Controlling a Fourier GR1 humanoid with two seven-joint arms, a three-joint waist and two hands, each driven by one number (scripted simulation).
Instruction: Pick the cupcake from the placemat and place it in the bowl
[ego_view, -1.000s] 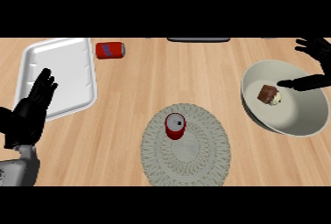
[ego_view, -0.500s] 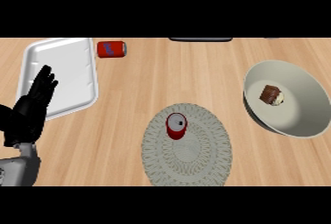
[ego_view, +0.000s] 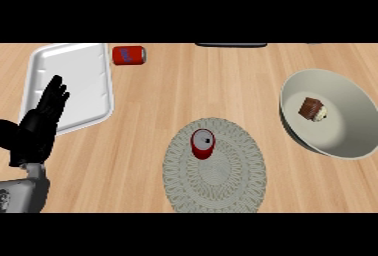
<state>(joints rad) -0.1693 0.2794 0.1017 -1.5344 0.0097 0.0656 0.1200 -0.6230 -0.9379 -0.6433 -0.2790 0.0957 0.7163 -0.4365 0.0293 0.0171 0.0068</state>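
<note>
The surface (ego_view: 221, 80) is light wood with grain. The placemat (ego_view: 214, 175) is grey-beige with a ringed woven pattern. The bowl (ego_view: 347, 145) is pale cream; the cupcake (ego_view: 312, 108) is brown and white. The tray (ego_view: 74, 70) is white, two cans (ego_view: 128, 55) (ego_view: 202, 143) are red, and the left hand (ego_view: 40, 125) is black.

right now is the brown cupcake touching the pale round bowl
Touching. The head view shows the brown cupcake resting on the inner surface of the pale round bowl, with no gap under it. No robot hand is near it.
</note>
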